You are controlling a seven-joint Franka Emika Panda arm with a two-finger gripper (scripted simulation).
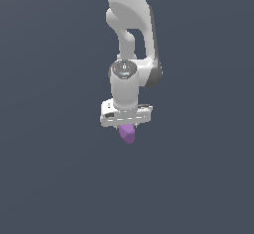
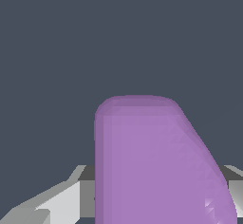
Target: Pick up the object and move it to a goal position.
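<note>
Presently the tool (image 1: 127,124) is clenched on the purple lump (image 1: 128,133), which protrudes below the white arm (image 1: 130,25).

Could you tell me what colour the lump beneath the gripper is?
The small smooth rounded lump is purple, clearest in the wrist view.

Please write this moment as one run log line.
arm: Franka Panda | tool: shut on purple lump | lump: hangs below tool, fills wrist view | goal marker: not visible
</note>
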